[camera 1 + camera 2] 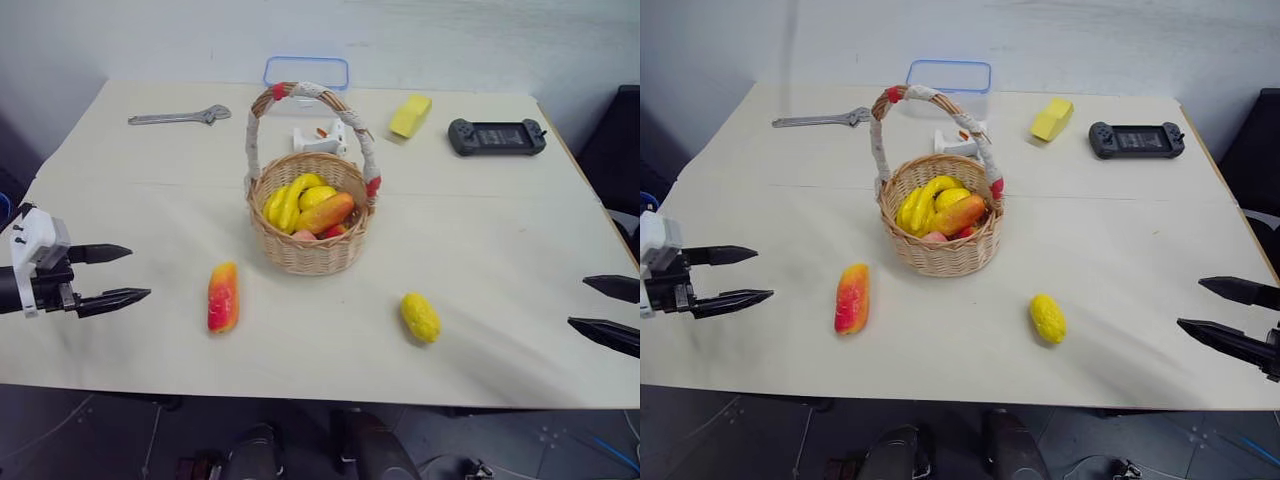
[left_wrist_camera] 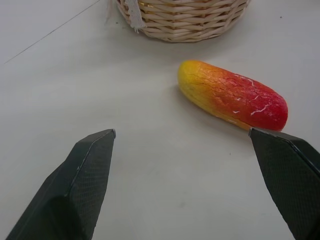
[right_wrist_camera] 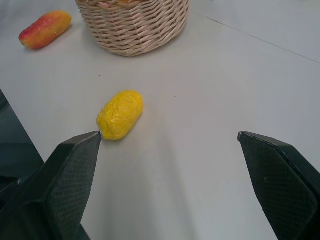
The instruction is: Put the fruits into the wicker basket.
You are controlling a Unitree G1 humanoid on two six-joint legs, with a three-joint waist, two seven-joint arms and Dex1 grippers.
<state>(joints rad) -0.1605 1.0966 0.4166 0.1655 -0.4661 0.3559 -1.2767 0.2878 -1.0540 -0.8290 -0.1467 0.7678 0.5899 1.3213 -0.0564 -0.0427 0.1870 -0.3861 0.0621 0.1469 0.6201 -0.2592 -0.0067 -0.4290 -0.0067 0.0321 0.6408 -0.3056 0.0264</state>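
The wicker basket [image 1: 308,225] stands mid-table with bananas and other fruit inside it. A red-to-yellow mango-like fruit [image 1: 223,296] lies on the table in front of the basket, to its left. A bumpy yellow lemon-like fruit [image 1: 420,317] lies in front of it, to its right. My left gripper [image 1: 128,273] hovers open at the table's left edge, pointing toward the mango, apart from it. Over at the right edge, my right gripper [image 1: 588,303] is open too, aimed at the lemon with a wide gap between them. Both fruits also show in the wrist views: mango [image 2: 232,95], lemon [image 3: 120,114].
Behind the basket are a clear blue-rimmed box [image 1: 306,73], a small white object [image 1: 322,138], a yellow sponge block [image 1: 410,115], a black game controller [image 1: 496,136] and a wrench [image 1: 180,117]. The table's front edge runs just below the fruits.
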